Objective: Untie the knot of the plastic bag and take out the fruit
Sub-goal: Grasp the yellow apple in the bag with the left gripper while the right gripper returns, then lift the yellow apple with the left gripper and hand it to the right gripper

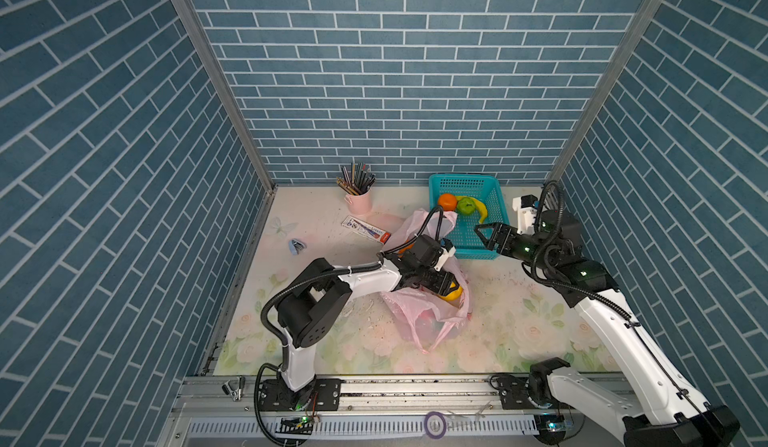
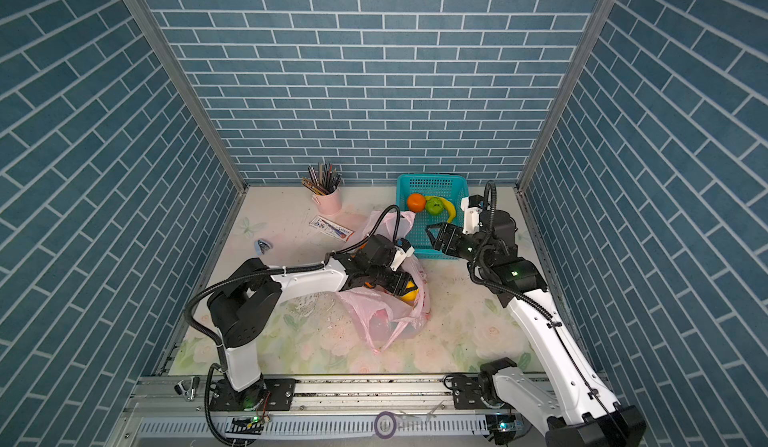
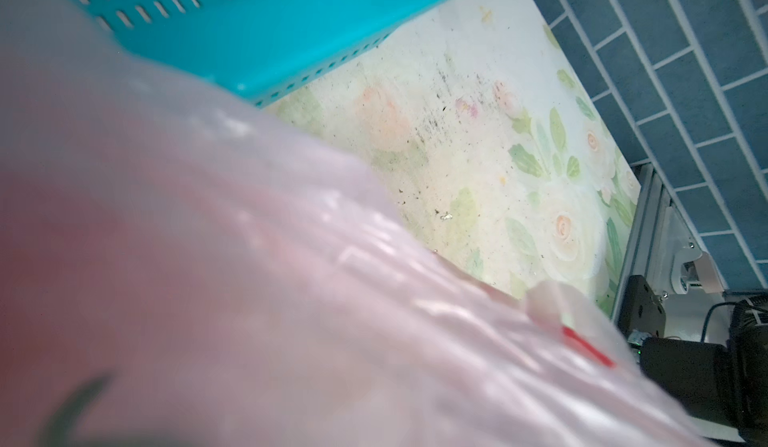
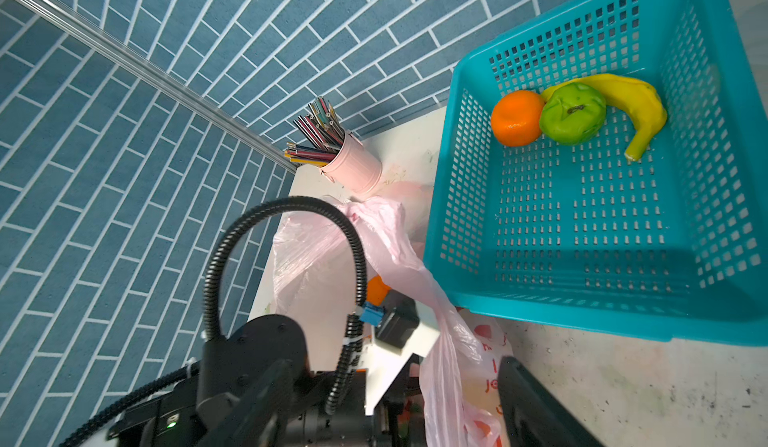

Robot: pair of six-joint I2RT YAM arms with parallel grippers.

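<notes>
Top views both catch the left claw (image 1: 451, 290) reaching into the open mouth of the plastic bag (image 1: 415, 316). Its jaws sit either side of a yellow fruit (image 1: 455, 295) and, by the look of it, are clamped on it, a hold suited to lifting the piece clear of the film. The right claw (image 1: 484, 233) hangs empty with jaws spread wide high above the near wall of the teal basket (image 1: 457, 177), probably parked there to stay out of the bag's way.

The bag lies slumped on the table (image 1: 519, 299) between the two arms. Its far end touches the basket's near corner and its handle loops are splayed loose toward the front and back. No knot can be made out, so the untying appears done and unloading is under way. At the basket's far end an orange (image 1: 447, 201), a green fruit (image 1: 466, 206) and a banana (image 1: 482, 213) sit bunched together. A pink pencil cup (image 1: 359, 202) stands well apart by the back wall.

Much stays hidden. The left wrist view is smothered in blurred pink film and shows neither claw nor fruit. A reddish mass (image 1: 428, 320) glows through the bag, too veiled to name. The right wrist view glimpses a sliver of orange (image 4: 377, 287) beside the left arm's wrist — whether it is bagged fruit cannot be told — and both dark fingers (image 4: 528, 403) of the right claw.
</notes>
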